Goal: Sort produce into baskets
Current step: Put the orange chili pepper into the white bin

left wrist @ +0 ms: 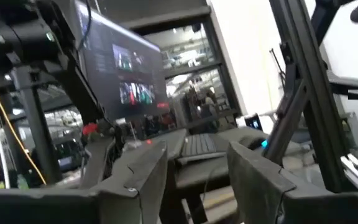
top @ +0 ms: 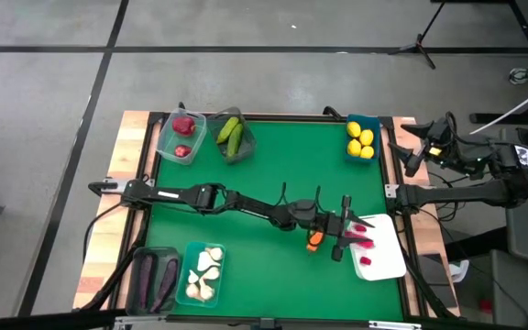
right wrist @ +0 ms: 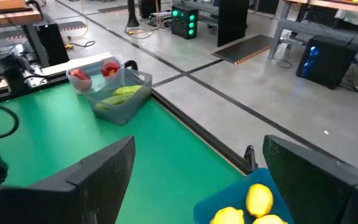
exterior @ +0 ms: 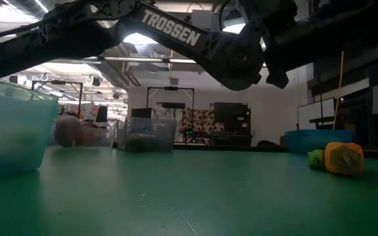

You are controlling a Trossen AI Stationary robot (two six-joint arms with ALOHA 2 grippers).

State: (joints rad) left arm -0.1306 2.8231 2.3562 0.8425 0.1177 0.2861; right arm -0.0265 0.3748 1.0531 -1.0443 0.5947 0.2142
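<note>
1. Carrot, the one piece of produce loose on the green counter, lies beside the white tray.
2. Your left claw hovers there, fingers apart, empty.
3. Your right claw waits open near the lemons.

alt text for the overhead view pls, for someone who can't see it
Left gripper reaches across the green table beside an orange carrot, at the white tray with red peppers. Tubs of produce line the edges; the right gripper waits near the lemons.

Overhead looking straight down; low at table level; wrists facing outward, left perhaps roomward; cucumbers shared.
</note>
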